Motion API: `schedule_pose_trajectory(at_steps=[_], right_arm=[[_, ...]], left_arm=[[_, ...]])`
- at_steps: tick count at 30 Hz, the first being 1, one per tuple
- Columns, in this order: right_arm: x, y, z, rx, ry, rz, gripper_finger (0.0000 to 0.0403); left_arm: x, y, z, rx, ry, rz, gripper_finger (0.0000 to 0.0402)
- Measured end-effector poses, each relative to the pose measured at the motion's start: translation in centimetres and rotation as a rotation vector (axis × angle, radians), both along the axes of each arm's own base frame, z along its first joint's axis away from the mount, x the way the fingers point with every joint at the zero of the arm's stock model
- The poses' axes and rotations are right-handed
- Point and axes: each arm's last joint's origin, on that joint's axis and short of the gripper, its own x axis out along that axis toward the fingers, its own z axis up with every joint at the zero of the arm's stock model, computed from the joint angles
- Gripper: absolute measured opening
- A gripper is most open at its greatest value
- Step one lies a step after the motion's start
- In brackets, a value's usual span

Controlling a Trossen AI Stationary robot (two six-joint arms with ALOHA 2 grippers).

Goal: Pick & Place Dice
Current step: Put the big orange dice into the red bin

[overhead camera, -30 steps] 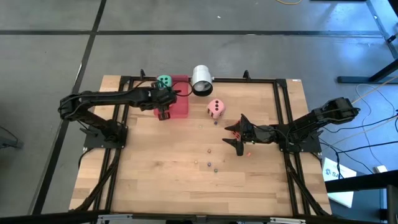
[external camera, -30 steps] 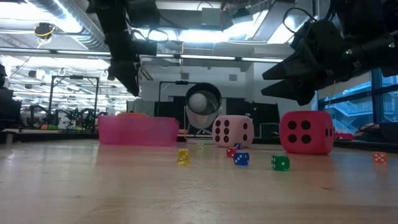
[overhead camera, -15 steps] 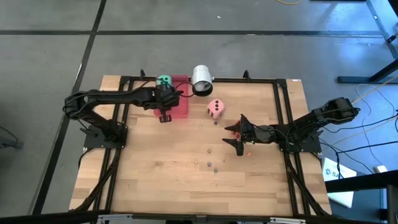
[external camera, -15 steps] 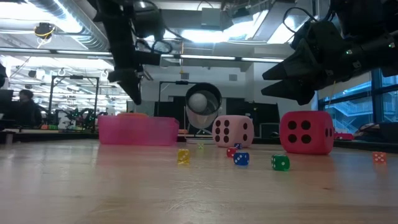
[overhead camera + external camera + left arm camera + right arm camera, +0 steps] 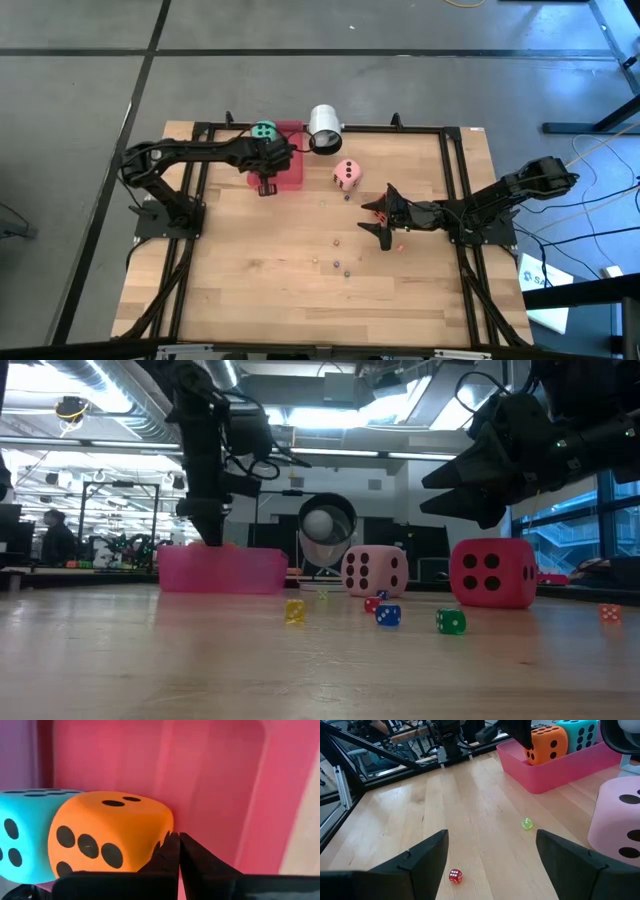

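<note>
The orange die (image 5: 107, 835) and the green die (image 5: 25, 835) sit side by side in the pink tray (image 5: 290, 175) at the table's far side. My left gripper (image 5: 175, 850) is shut, pointing down into the tray, right beside the orange die. The pink die (image 5: 347, 173) rests on the table right of the tray. The red die (image 5: 492, 572) rests on the table under my right gripper (image 5: 480, 500), which hovers open just above it. My left gripper has its shut fingers (image 5: 167, 852) close against one side face of the orange die (image 5: 161, 832), coming from above. I cannot tell whether they touch it. The die rests on the tray floor.
A white cylinder (image 5: 324, 128) lies at the far edge, right of the tray. Several tiny dice and beads (image 5: 388, 615) are scattered over the middle of the table. The near half of the wooden table (image 5: 300, 290) holds nothing else.
My left gripper has gone down toward the pink tray, until its tips are at the tray's rim, and the arm's elbow has swung toward the table.
</note>
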Motion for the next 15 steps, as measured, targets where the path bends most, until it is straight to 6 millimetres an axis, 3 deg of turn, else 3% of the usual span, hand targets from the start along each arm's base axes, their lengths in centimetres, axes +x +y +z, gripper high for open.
schedule_pose_trajectory(at_steps=[15], right_arm=[[0.00,0.00,0.00,0.003,0.000,-0.001,0.0300]], left_arm=[[0.29,0.70,0.09,0.098,-0.007,0.032,0.0003]])
